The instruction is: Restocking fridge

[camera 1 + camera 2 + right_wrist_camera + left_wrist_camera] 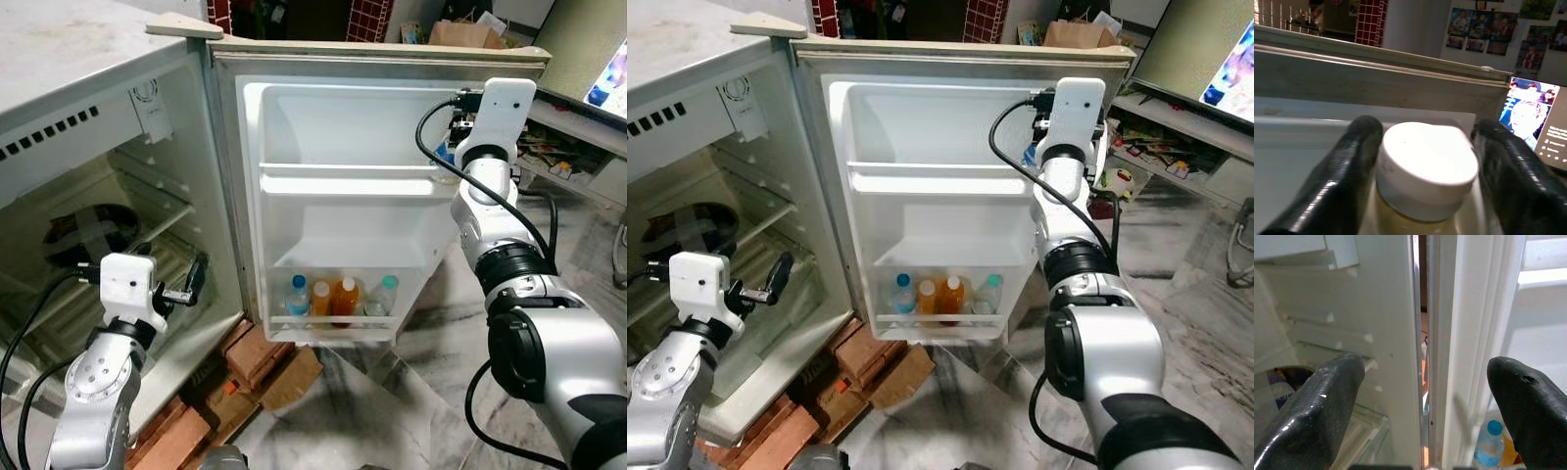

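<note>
White-capped bottle (1425, 171) sits clamped in the right gripper (1425, 161); four bottles (338, 297) fill the door shelf (333, 328); left gripper (1425, 396) gapes.

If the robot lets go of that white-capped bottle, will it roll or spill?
The bottle looks round, so on its side it would probably roll. Its white cap seems on, so spilling looks unlikely. The right gripper holds it between both fingers; the pale liquid inside likely makes it fairly heavy.

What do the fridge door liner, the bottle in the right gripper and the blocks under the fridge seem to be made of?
Fridge door liner: probably glossy white moulded plastic, with rounded corners and sheen.
Bottle in the right gripper: smooth white cap, likely plastic; pale yellowish body, clear plastic or glass, cannot tell.
Blocks: matte reddish-brown, apparently clay bricks.
</note>
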Robot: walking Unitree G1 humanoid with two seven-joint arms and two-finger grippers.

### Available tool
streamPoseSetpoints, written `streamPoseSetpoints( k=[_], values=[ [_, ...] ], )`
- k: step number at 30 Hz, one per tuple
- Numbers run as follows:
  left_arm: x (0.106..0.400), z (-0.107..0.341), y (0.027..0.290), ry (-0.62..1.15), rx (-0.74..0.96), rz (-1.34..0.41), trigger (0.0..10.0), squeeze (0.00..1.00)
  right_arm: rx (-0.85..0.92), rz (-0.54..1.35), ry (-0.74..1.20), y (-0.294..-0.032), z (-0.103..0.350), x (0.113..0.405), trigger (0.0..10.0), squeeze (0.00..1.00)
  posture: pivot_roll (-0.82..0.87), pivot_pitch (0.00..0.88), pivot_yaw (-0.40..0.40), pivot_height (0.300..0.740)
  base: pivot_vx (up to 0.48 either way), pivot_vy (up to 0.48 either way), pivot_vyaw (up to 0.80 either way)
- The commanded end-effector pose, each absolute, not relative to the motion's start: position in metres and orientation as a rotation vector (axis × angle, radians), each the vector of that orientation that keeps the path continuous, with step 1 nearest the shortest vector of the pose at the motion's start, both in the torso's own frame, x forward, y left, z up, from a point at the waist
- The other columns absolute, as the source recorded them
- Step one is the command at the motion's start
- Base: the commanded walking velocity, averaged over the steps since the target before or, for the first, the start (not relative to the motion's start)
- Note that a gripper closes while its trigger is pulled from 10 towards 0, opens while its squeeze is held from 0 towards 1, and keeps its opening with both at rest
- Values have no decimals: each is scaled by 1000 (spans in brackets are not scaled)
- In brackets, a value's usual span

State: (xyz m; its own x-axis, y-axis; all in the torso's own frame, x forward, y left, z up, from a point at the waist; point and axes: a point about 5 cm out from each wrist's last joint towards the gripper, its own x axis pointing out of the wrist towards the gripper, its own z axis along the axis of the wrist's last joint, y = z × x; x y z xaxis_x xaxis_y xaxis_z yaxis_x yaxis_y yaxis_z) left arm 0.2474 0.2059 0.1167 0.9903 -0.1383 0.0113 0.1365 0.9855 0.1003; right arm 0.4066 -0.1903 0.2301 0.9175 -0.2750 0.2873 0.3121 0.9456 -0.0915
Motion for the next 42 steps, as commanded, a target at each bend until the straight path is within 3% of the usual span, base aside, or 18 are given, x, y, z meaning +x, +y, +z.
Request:
streamPoseSetpoints(
  k=[1, 18, 28, 36, 37, 38, 40, 42],
  values=[
    [249, 116, 206, -4, 114, -151, 10000, 0, -135, -348, -265, -201, 232, 407, 10000, 1000, 176, 61, -40, 740, 0, 0, 0],
    [252, 105, 204, 34, 110, -102, 10000, 0, -96, -118, -427, -180, 252, 399, 10000, 1000, 158, 18, -48, 740, 0, 0, 0],
    [256, 103, 202, 37, 116, -87, 10000, 0, -155, -15, -508, -183, 243, 365, 10000, 1000, 127, 7, -47, 740, 0, 0, 0],
    [259, 101, 202, 44, 127, -64, 10000, 0, -184, -92, -454, -186, 210, 324, 10000, 1000, 110, 7, -43, 740, 0, 0, 0],
    [261, 101, 200, 41, 132, -67, 10000, 0, -201, -98, -378, -183, 189, 311, 10000, 827, 104, 6, -41, 740, 0, 0, 0],
    [261, 101, 200, 41, 132, -67, 10000, 0, -201, -98, -378, -183, 189, 311, 10000, 827, 104, 6, -41, 740, 0, 0, 0],
    [263, 102, 197, 35, 133, -78, 10000, 0, -223, -36, -271, -173, 155, 289, 10000, 0, 100, 7, -41, 740, 0, 0, 0],
    [264, 102, 196, 36, 132, -79, 10000, 0, -229, -12, -243, -169, 146, 282, 10000, 0, 96, 7, -42, 740, 0, -137, 0]
  ],
)
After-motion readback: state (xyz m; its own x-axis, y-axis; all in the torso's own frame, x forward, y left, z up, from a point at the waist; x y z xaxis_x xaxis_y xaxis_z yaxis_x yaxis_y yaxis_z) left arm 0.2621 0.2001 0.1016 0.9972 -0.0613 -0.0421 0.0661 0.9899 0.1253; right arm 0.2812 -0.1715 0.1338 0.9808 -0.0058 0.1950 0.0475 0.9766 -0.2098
